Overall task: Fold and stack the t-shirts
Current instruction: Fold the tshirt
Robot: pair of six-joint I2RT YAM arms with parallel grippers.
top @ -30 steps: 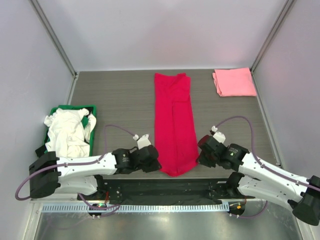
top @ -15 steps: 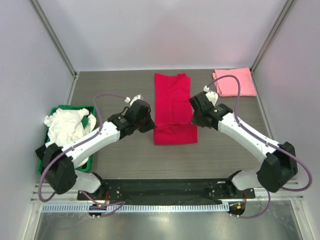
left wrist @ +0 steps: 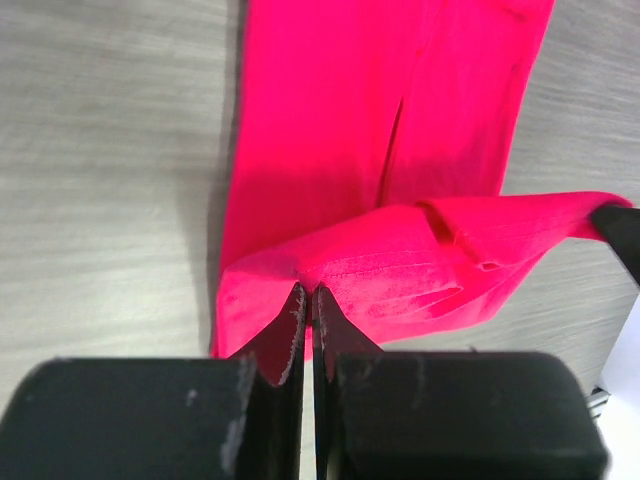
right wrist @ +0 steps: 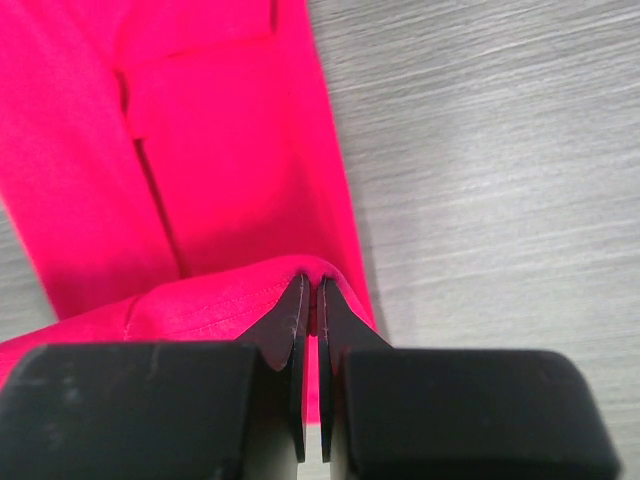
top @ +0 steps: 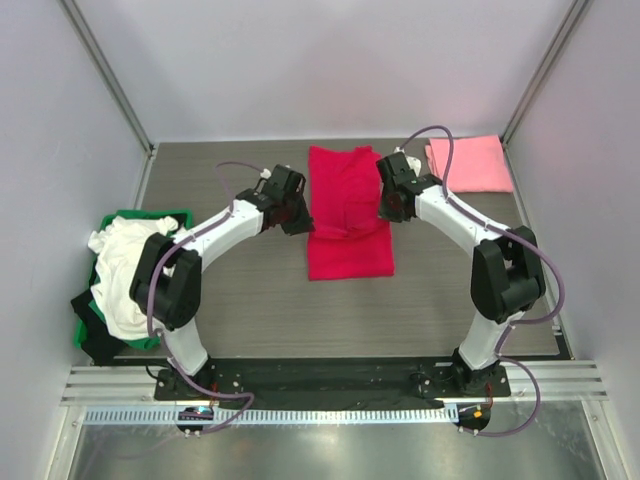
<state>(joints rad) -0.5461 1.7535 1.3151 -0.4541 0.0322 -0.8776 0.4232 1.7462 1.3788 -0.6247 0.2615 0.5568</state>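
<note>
- Now the crimson t-shirt [top: 348, 215] is lying lengthwise mid-desk [top: 230, 290], smooth and plain, its near end lifted and doubled back over the rest in a creased fold.
- Left end effector [left wrist: 308, 300] is clenching that fold's left corner, and right end effector [right wrist: 309, 290] is pinching its right corner.
- Pink t-shirt [top: 470, 163] is sitting folded beyond the crimson one's far right corner, apart from it.
- White t-shirt [top: 125, 265] is lying crumpled in the green crate [top: 150, 216], well left of the crimson one.
</note>
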